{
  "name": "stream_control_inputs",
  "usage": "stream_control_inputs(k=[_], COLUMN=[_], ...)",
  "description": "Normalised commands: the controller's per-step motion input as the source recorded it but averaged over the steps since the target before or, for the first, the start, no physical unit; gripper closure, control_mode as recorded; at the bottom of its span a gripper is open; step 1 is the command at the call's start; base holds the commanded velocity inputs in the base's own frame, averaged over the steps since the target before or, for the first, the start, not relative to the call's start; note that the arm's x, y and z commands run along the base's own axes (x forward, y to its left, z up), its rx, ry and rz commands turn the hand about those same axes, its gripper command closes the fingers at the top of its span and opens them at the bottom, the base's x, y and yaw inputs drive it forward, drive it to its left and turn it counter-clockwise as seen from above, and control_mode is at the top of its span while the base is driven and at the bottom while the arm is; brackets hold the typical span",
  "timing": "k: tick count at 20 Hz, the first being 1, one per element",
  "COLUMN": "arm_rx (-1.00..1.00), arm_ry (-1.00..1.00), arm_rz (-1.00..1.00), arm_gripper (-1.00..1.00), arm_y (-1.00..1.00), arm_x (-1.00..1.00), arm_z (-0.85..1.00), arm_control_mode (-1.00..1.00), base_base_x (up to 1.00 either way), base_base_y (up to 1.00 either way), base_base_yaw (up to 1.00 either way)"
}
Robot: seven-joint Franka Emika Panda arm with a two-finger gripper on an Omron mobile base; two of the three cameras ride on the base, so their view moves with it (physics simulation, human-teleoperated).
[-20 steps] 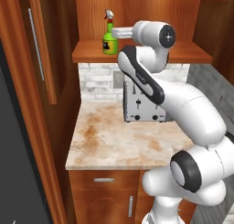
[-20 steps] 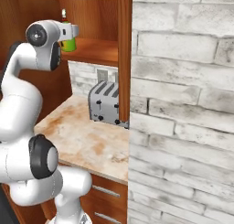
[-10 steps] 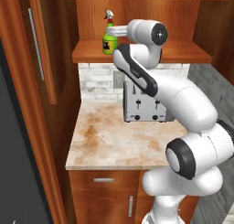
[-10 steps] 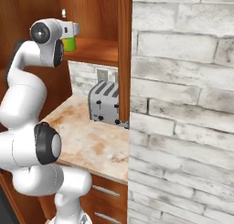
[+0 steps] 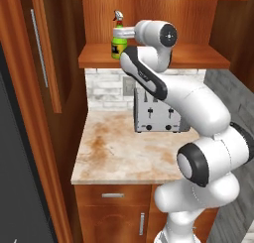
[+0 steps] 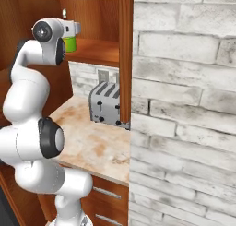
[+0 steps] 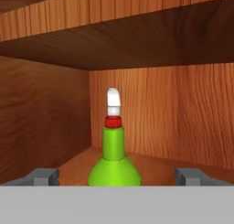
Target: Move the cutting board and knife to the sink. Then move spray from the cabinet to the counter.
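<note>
**Jaws spread, nearing the spray on the cabinet shelf**

Spray stands upright on the cabinet shelf, toward its left end, close to the side wall. In the hand view the green bottle sits centred ahead of the two finger tips, which stand wide apart, neither touching it. Jaws fully open, nothing held. Gripper is level with the bottle's neck and shoulder; the pale trigger head rises above.

Since a second ago: the wrist has swung further left along the shelf and the forearm now reaches right up to the bottle in the left base view (earlier it hung a little to the right, with a gap to the bottle). Base cameras have not shifted; toaster and bench lie as before. Bottle itself has not moved. Jaw spread unchanged over that second.

Reading: the approach is still under way and the spray is not yet between the fingers. Next step would likely be moving in and closing on the bottle, then lifting clear of the shelf and lowering to the bench, where bare space lies left of the toaster. Risk: a narrow, round bottle could tip against the cabinet wall if nudged before closing.

Cutting board and knife: can't judge from here.
</note>
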Motion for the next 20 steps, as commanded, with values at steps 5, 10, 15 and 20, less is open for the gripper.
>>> stream_control_inputs(k=[5, 10, 15, 20], arm_rx=[0.00, 0.00, 0.00, 0.00], arm_ry=[0.00, 0.00, 0.00, 0.00], arm_rz=[0.00, 0.00, 0.00, 0.00], arm_gripper=[-1.00, -1.00, -1.00, -1.00], arm_y=[0.11, 0.02, 0.10, 0.17], arm_x=[0.31, 0.40, 0.49, 0.36], arm_z=[0.00, 0.00, -0.03, -0.01], arm_control_mode=[-1.00, -1.00, -1.00, -1.00], base_base_x=[0.00, 0.00, 0.00, 0.00], base_base_y=[0.00, 0.00, 0.00, 0.00], base_base_yaw=[0.00, 0.00, 0.00, 0.00])
